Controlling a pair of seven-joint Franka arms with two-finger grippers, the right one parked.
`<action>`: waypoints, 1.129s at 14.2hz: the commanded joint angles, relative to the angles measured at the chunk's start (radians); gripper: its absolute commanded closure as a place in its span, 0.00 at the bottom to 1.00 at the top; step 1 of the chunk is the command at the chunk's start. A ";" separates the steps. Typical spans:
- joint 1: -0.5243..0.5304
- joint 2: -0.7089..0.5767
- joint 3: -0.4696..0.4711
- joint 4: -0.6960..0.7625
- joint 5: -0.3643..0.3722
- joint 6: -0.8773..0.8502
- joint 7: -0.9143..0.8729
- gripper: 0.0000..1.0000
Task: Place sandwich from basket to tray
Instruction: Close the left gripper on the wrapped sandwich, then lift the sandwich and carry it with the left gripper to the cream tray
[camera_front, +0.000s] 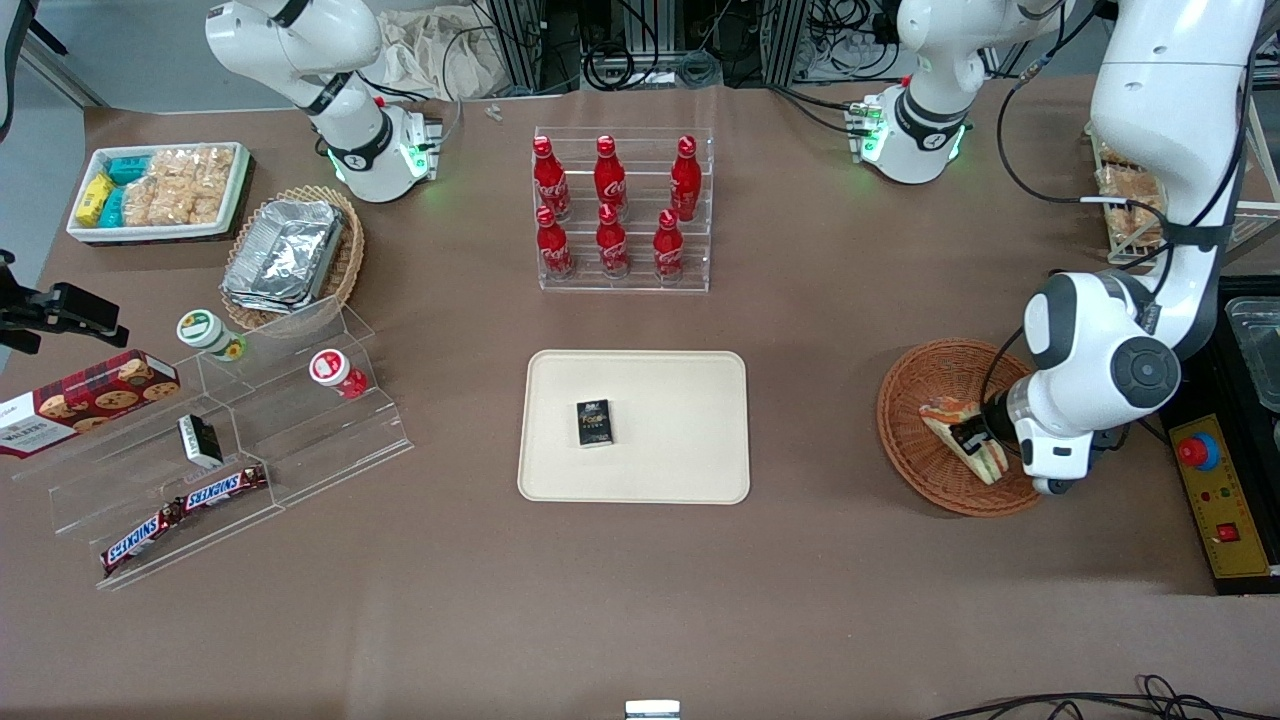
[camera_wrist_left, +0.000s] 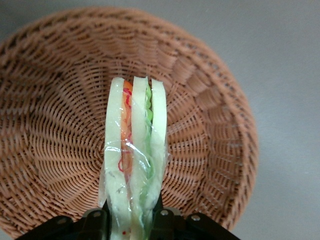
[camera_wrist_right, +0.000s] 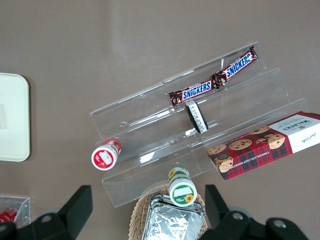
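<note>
At the right of the front view, our gripper (camera_front: 968, 438) clamps the sandwich (camera_front: 962, 432) over the basket (camera_front: 915, 400). We judge it light, soft and slippery in its wrap, best held across the bread faces. The tray (camera_front: 680, 400) waits mid-frame, well apart.

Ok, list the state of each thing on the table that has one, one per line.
end effector: over the basket, shut on the sandwich.
sandwich: clear-wrapped, gripped, standing on edge above the basket floor.
basket: upright, nothing else seen in it.
tray: flat, holds only a small black box.
Coca-Cola bottles: six, upright, capped, in the clear rack.
foil container: closed, in the tan wicker basket.
Snickers bars: wrapped, lying on the clear stand.
</note>
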 joint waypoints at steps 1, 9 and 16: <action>-0.021 -0.070 -0.017 0.095 0.022 -0.180 -0.010 1.00; -0.385 0.065 -0.040 0.466 0.043 -0.434 0.012 1.00; -0.569 0.286 -0.040 0.535 0.077 -0.337 0.007 1.00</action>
